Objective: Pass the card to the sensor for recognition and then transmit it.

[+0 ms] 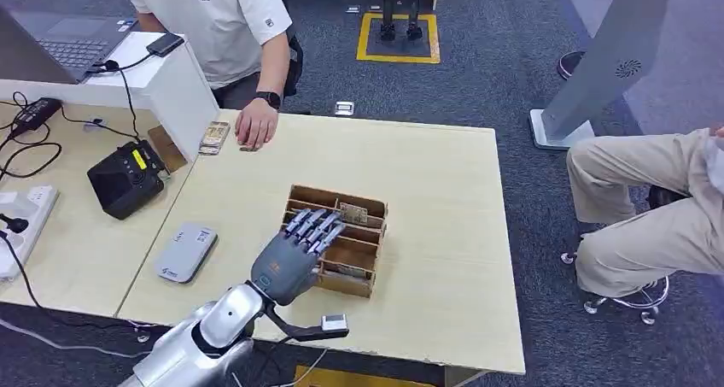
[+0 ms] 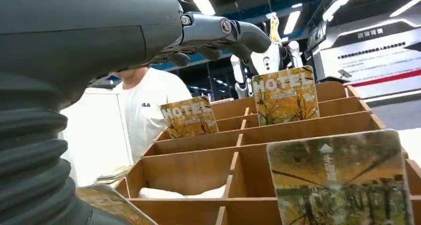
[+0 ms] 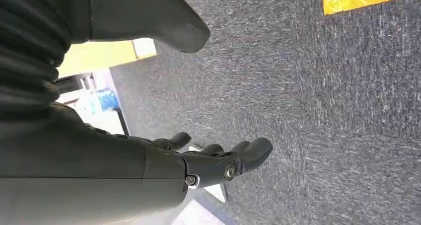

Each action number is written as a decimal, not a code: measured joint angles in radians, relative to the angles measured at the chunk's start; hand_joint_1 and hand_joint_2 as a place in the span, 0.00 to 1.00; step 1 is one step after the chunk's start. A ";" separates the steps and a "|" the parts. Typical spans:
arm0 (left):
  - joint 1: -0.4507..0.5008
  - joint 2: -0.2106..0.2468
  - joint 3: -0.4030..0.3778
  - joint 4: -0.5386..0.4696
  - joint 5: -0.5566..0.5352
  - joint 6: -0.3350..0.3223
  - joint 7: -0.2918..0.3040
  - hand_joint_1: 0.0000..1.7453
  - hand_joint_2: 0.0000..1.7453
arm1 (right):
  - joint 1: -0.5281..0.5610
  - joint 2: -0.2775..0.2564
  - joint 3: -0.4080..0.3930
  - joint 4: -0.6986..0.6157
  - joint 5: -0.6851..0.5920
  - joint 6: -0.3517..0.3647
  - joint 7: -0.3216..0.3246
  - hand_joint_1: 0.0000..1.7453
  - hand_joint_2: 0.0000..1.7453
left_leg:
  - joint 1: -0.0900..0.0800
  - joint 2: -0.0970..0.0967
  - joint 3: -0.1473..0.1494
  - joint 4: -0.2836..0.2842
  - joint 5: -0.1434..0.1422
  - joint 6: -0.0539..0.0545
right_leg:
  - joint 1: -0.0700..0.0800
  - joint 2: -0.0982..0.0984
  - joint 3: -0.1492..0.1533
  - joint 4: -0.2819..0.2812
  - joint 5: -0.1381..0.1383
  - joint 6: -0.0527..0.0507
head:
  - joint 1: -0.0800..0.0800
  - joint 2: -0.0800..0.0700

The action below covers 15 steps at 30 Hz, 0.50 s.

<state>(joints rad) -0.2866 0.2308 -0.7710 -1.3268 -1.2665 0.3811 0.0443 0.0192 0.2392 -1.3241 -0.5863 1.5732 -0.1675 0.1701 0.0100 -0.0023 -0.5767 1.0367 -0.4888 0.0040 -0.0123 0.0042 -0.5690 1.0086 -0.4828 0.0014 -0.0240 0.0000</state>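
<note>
My left hand [image 1: 294, 255] hovers empty, fingers spread, over the wooden card rack [image 1: 363, 272] on the bench [image 1: 427, 182]; a card [image 1: 353, 213] stands just beyond my fingertips.

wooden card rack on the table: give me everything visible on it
The wooden card rack is a shallow brown box, plywood by the look, split by thin dividers into rows of slots. It sits flat on the pale table, near the front edge. Yellow hotel cards stand upright in some slots; others look empty. The left hand hovers over its near-left side, fingers extended.
</note>
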 joint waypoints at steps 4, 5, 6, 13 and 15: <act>0.000 0.001 0.003 0.000 -0.001 0.002 0.001 0.00 1.00 | 0.000 0.000 0.000 -0.001 0.000 0.000 0.000 0.00 1.00 | 0.000 0.000 0.000 0.000 0.000 0.000 | 0.000 0.000 0.000 0.000 0.000 0.000 | 0.000 0.000; 0.000 0.001 0.003 0.000 -0.001 0.002 0.001 0.00 1.00 | 0.000 0.000 0.000 -0.001 0.000 0.000 0.000 0.00 1.00 | 0.000 0.000 0.000 0.000 0.000 0.000 | 0.000 0.000 0.000 0.000 0.000 0.000 | 0.000 0.000; 0.000 0.001 0.003 0.000 -0.001 0.002 0.001 0.00 1.00 | 0.000 0.000 0.000 -0.001 0.000 0.000 0.000 0.00 1.00 | 0.000 0.000 0.000 0.000 0.000 0.000 | 0.000 0.000 0.000 0.000 0.000 0.000 | 0.000 0.000; -0.005 0.024 0.050 -0.013 -0.016 0.011 0.014 0.00 1.00 | 0.000 0.006 -0.010 -0.010 0.000 0.003 0.000 0.00 1.00 | 0.000 0.000 0.000 0.000 0.000 0.000 | 0.000 0.000 0.000 0.000 0.000 0.000 | 0.000 0.000; -0.008 0.036 0.064 -0.019 -0.032 0.006 0.018 0.00 1.00 | 0.000 0.006 -0.014 -0.011 0.000 0.003 0.000 0.00 1.00 | 0.000 0.000 0.000 0.000 0.000 0.000 | 0.000 0.000 0.000 0.000 0.000 0.000 | 0.000 0.000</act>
<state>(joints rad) -0.2948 0.2667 -0.7065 -1.3455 -1.2982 0.3872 0.0618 0.0195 0.2453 -1.3378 -0.5970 1.5736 -0.1644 0.1701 0.0101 -0.0023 -0.5767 1.0366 -0.4887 0.0039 -0.0123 0.0042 -0.5689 1.0087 -0.4829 0.0014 -0.0240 0.0000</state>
